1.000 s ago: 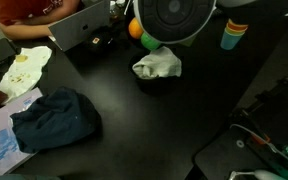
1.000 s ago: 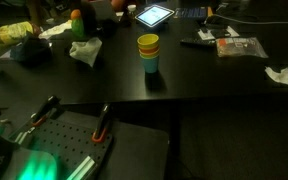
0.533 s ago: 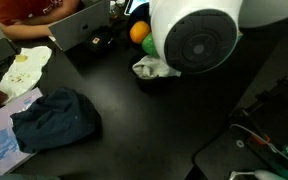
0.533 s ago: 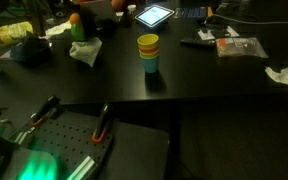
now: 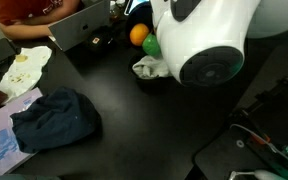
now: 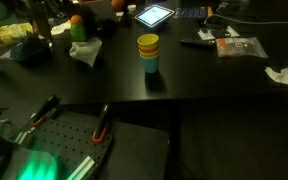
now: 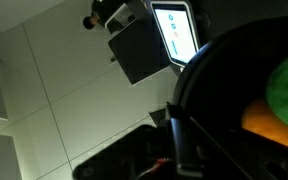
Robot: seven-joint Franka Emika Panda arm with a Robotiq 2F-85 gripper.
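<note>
In the wrist view my gripper (image 7: 184,150) shows as a dark finger bar, shut, and it seems to hold the rim of a dark bowl. A green shape over an orange one (image 7: 284,95) sits at the right edge, beside a dark curved surface. A lit tablet (image 7: 179,30) appears above. In an exterior view the white arm link (image 5: 209,45) fills the upper right and hides the gripper. Just left of it are an orange ball (image 5: 137,32) and a crumpled white cloth (image 5: 149,68). The same green and orange balls are in the bowl held above the table.
Stacked coloured cups (image 6: 148,52) stand mid-table, with a tablet (image 6: 154,15) and a packet (image 6: 239,46) behind. A dark blue cloth (image 5: 54,120) and papers (image 5: 22,70) lie to the left. A person in red (image 5: 24,12) sits by an open laptop (image 5: 79,25).
The big arm link has swung right and lower across the exterior view, its round joint cap turning into sight. The objects on the table have not moved.
</note>
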